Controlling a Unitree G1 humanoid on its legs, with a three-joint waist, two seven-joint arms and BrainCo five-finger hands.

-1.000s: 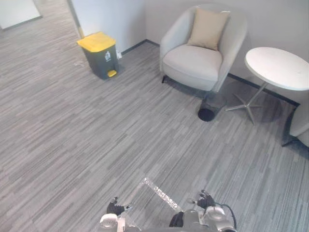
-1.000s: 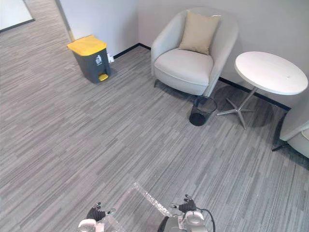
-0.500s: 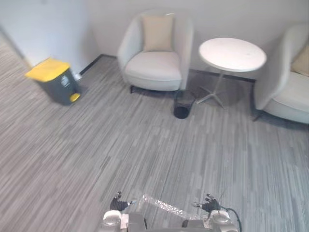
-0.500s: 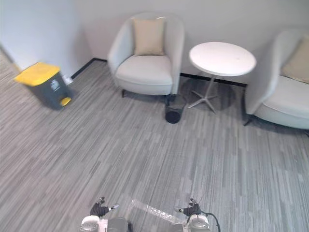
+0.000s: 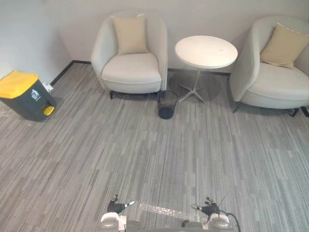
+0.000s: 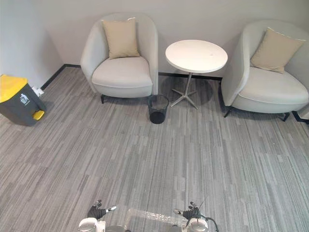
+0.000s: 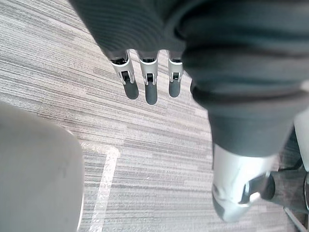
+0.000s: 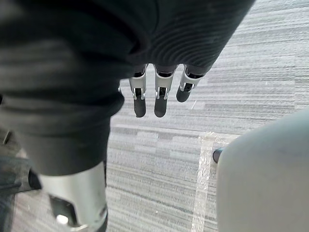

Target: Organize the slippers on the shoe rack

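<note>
Plainly, the left hand [image 7: 145,72] and right hand [image 8: 157,89] hang low over the grey carpet [image 5: 145,154], fingers straight and holding nothing, since no slippers or shoe rack lie among the armchairs [image 5: 130,67].

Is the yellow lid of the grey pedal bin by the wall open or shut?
Shut. The yellow lid lies flat on the dark grey pedal bin, which stands upright on the carpet by the left wall.
</note>
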